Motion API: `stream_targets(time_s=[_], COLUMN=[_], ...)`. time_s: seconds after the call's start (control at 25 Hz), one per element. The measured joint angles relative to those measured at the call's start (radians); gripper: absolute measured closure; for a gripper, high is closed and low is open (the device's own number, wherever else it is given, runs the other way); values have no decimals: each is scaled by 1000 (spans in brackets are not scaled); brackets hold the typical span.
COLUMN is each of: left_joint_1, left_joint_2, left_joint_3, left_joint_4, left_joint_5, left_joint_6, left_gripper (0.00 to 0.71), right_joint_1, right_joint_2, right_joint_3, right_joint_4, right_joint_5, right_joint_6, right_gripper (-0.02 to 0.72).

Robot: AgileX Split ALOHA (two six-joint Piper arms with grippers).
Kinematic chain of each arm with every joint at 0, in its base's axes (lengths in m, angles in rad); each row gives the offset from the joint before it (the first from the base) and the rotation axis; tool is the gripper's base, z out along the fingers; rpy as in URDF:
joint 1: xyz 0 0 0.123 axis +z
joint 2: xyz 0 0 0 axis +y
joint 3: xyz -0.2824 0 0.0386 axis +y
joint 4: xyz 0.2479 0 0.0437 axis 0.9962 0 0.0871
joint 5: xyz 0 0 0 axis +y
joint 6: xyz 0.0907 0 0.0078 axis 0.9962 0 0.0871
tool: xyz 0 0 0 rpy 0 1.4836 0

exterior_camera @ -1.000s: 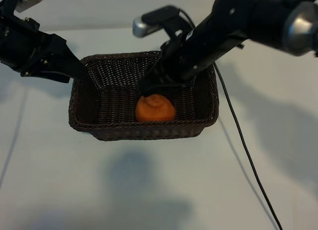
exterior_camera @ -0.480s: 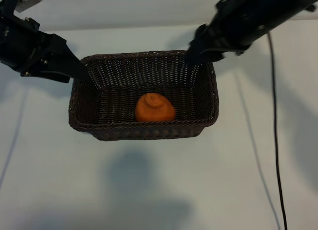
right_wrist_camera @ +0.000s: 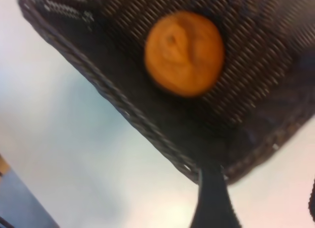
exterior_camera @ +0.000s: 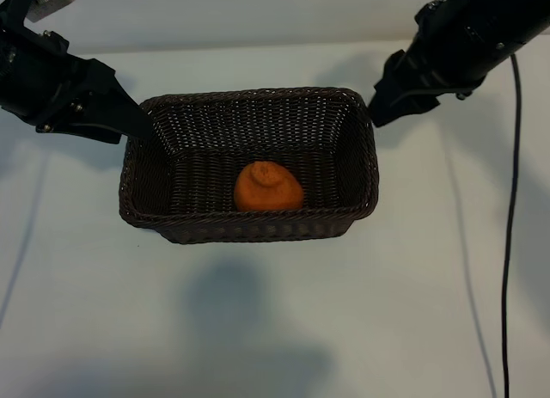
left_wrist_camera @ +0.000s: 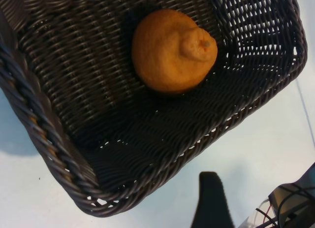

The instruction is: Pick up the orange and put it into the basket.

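Orange (exterior_camera: pixel 268 187) in basket (exterior_camera: pixel 137 200), knob up

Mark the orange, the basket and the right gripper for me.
orange (exterior_camera: pixel 268 187), exterior view, middle of the fruit.
basket (exterior_camera: pixel 249 231), exterior view, near wall.
right gripper (exterior_camera: pixel 382 113), exterior view, tips of its fingers, outside the basket's right corner.

Soft, even light on the pale bench (exterior_camera: pixel 275 329) — broad blurry shadows pool in front of the basket (exterior_camera: pixel 249 230). The right wrist view is motion-blurred; the left wrist view stays crisp.

Orange fruit (exterior_camera: pixel 268 187), dark brown woven basket (exterior_camera: pixel 249 230)
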Motion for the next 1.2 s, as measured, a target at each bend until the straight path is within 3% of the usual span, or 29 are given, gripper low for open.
stream_targets(time_s=[0.36, 0.56, 0.76, 1.2], left_joint_1=[0, 0, 0, 0], left_joint_2=[0, 0, 0, 0], left_joint_3=[0, 0, 0, 0], left_joint_4=[0, 0, 0, 0], left_joint_5=[0, 0, -1, -2], left_joint_6=[5, 7, 10, 11], left_gripper=[183, 183, 183, 183], right_joint_1=[-140, -197, -211, -213], right_joint_2=[-15, -44, -61, -70], right_joint_3=[31, 93, 118, 118], right_joint_4=[-18, -3, -4, -20], right_joint_5=[48, 12, 11, 38], right_joint_6=[-24, -100, -149, -157], right_gripper=[248, 248, 250, 251])
